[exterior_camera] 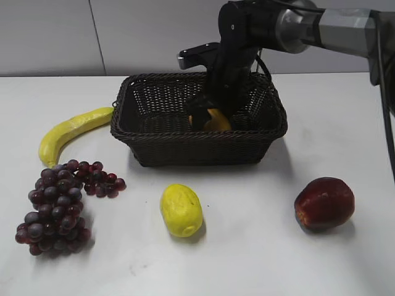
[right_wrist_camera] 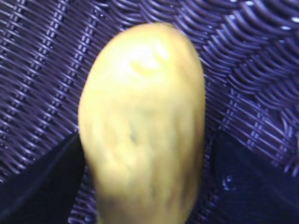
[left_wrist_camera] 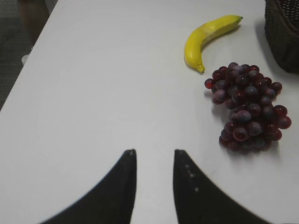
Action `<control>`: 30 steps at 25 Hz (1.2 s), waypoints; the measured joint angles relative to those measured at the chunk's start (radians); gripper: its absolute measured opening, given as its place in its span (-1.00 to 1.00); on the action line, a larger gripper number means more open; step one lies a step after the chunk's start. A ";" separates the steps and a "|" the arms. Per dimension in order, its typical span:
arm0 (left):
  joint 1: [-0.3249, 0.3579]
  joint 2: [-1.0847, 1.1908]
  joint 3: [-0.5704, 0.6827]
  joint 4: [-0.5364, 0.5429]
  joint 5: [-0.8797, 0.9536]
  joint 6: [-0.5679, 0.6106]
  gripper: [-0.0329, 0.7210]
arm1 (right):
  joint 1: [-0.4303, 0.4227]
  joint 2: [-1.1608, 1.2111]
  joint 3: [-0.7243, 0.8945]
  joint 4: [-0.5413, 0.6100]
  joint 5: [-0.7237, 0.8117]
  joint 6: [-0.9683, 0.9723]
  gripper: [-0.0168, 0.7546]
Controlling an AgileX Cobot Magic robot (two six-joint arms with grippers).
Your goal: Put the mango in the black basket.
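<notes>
Right end effector (exterior_camera: 210, 117) releases smooth oblong mango (exterior_camera: 216, 121) inside woven wicker basket (exterior_camera: 142, 132).

My right arm (exterior_camera: 321, 28) has a smooth, round, silver-grey tube. It ends in a fat black joint with a small round screw on its side. A thin black cable loops out beside that joint. A flat grey block sticks out near my wrist. Below it, my right gripper (exterior_camera: 210, 114) is black all over. Up close, its fingers (right_wrist_camera: 42, 186) look dark and dull.

My left gripper (left_wrist_camera: 153, 161) has two black fingers (left_wrist_camera: 114, 191) that curve like horns and narrow to blunt tips. One has small pale dots along its inner edge.
</notes>
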 joint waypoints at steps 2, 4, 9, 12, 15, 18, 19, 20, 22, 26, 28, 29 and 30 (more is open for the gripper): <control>0.000 0.000 0.000 0.000 0.000 0.000 -0.38 | 0.000 -0.021 0.000 -0.018 0.019 0.000 0.73; 0.000 0.000 0.000 0.000 0.000 0.000 -0.38 | 0.000 -0.067 0.000 -0.050 0.043 0.001 0.74; 0.000 0.000 0.000 0.000 0.000 0.000 -0.38 | 0.000 -0.240 -0.001 -0.133 0.136 0.002 0.73; 0.000 0.000 0.000 0.000 0.000 0.000 -0.38 | 0.000 -0.364 -0.002 -0.175 0.216 0.019 0.72; 0.000 0.000 0.000 0.000 0.000 0.000 -0.38 | 0.000 -0.494 0.001 -0.217 0.274 0.057 0.70; 0.000 0.000 0.000 0.000 0.000 0.000 -0.38 | 0.000 -0.636 0.056 -0.236 0.280 0.091 0.66; 0.000 0.000 0.000 0.000 0.000 0.000 -0.38 | 0.000 -0.690 0.083 -0.235 0.282 0.103 0.65; 0.000 0.000 0.000 0.000 0.000 0.000 -0.38 | 0.000 -0.743 0.121 -0.230 0.284 0.112 0.63; 0.000 0.000 0.000 0.000 0.000 0.000 -0.38 | 0.000 -0.842 0.203 -0.207 0.286 0.128 0.61; 0.000 0.000 0.000 0.000 0.000 0.000 -0.38 | 0.000 -1.055 0.433 -0.138 0.290 0.141 0.59; 0.000 0.000 0.000 0.000 0.000 0.000 -0.38 | 0.000 -1.167 0.575 -0.128 0.279 0.148 0.58; 0.000 0.000 0.000 0.000 0.000 0.000 -0.38 | 0.000 -1.212 0.637 -0.128 0.262 0.154 0.58; 0.000 0.000 0.000 0.000 0.000 0.000 -0.38 | 0.000 -1.267 0.711 -0.127 0.247 0.159 0.58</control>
